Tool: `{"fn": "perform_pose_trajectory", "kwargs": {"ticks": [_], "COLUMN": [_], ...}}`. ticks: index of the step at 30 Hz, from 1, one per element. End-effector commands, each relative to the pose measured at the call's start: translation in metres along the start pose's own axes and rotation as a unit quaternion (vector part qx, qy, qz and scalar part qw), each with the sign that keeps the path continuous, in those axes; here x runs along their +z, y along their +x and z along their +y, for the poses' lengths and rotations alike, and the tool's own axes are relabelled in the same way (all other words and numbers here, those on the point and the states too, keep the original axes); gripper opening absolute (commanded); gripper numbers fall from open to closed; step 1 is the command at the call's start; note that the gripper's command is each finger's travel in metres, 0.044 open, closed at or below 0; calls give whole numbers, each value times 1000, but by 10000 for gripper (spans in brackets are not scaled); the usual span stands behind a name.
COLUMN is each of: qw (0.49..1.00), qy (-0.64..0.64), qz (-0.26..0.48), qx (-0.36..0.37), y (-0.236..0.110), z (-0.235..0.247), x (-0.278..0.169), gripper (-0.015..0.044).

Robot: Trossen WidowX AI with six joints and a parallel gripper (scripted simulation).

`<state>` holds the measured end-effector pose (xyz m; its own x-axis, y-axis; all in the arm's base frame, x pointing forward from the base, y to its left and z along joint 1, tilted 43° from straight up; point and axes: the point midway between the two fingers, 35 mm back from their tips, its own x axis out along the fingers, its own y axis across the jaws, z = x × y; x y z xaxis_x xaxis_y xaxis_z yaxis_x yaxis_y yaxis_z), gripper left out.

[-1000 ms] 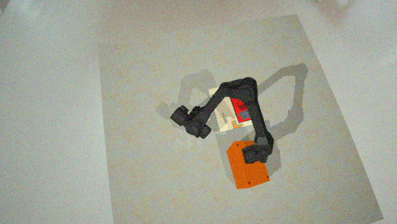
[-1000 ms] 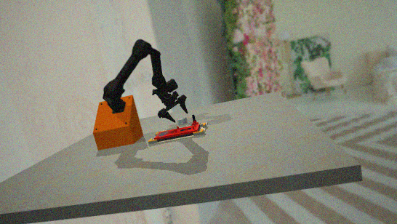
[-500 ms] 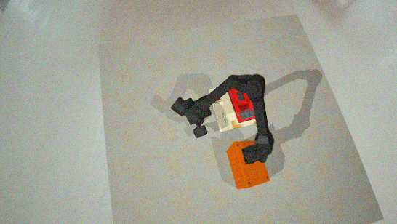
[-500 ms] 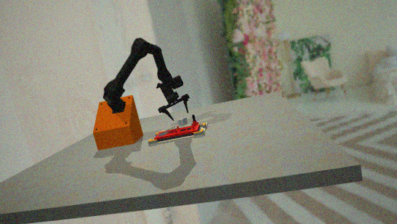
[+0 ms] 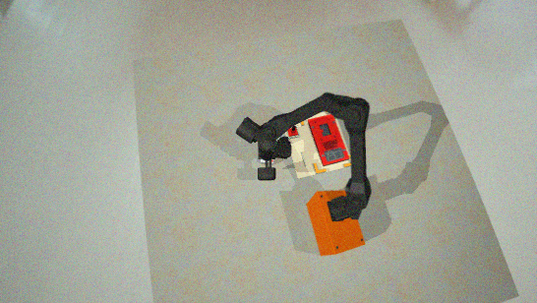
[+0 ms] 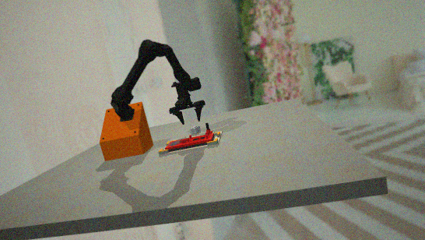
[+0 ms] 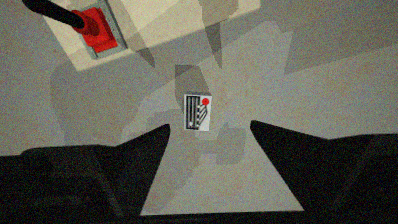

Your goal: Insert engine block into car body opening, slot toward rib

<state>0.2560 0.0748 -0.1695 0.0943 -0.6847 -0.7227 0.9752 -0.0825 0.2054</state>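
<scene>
The engine block (image 7: 198,113) (image 6: 195,130) is a small grey-white block with dark stripes and a red dot. It stands apart from the cream board, on the table. My gripper (image 6: 191,122) (image 7: 210,126) is open and empty above the block. In the wrist view the block lies just ahead of the fingertips, slightly left of their middle. The red car body (image 5: 317,144) lies on the cream board (image 5: 306,173) (image 7: 167,25). Dark recesses show in its top. In the top view my arm hides most of the block. I cannot tell where the rib is.
A small red part (image 5: 293,131) (image 7: 100,37) with an upright black stick stands on the board beside the car body. The orange base block (image 5: 339,236) (image 6: 121,134) carries my arm, which arches over the board. The table edge (image 6: 272,199) shows in the exterior view.
</scene>
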Motion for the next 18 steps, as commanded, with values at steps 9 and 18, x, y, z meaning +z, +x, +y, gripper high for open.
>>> {"fn": "perform_pose_trajectory", "kwargs": {"ticks": [9,18], "qw": [999,999], "qy": [46,46], "qz": [4,3], "qx": [-23,-22], "y": [-6,10], "z": [18,17], "x": [6,6], "gripper": [440,440]}}
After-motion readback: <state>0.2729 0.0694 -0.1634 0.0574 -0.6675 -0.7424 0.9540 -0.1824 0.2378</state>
